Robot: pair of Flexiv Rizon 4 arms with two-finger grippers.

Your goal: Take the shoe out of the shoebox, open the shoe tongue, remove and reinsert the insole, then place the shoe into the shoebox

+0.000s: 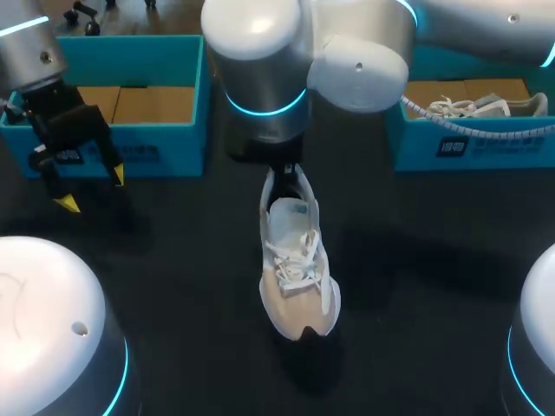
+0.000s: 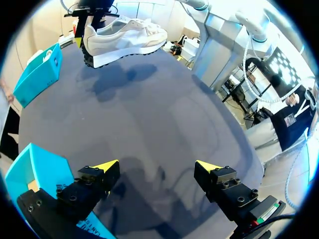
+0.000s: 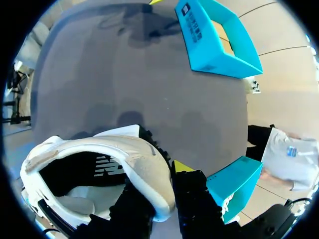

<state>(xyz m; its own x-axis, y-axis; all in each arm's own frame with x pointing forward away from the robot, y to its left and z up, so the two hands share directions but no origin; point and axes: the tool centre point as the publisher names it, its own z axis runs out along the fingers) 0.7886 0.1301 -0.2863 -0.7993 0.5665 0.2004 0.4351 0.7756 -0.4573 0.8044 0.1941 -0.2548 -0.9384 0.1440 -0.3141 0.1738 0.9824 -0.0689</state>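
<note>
The right gripper (image 3: 163, 175) is pinching the white sneaker (image 1: 297, 260) by its heel rim above the table (image 1: 173, 286), and the left gripper (image 2: 157, 167) is hovering wide open, so the toe's weight is likely straining that thin grip and could pull it free.

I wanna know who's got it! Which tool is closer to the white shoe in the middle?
Right. The right tool grips the white shoe at its heel; the left tool hangs open beside the left blue box.

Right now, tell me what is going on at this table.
The right arm's fingers clamp the white lace-up sneaker by its heel, holding it above the dark table. The left arm's fingers hang open and empty near the left blue cardboard shoebox; another white shoe lies in the right shoebox.
</note>
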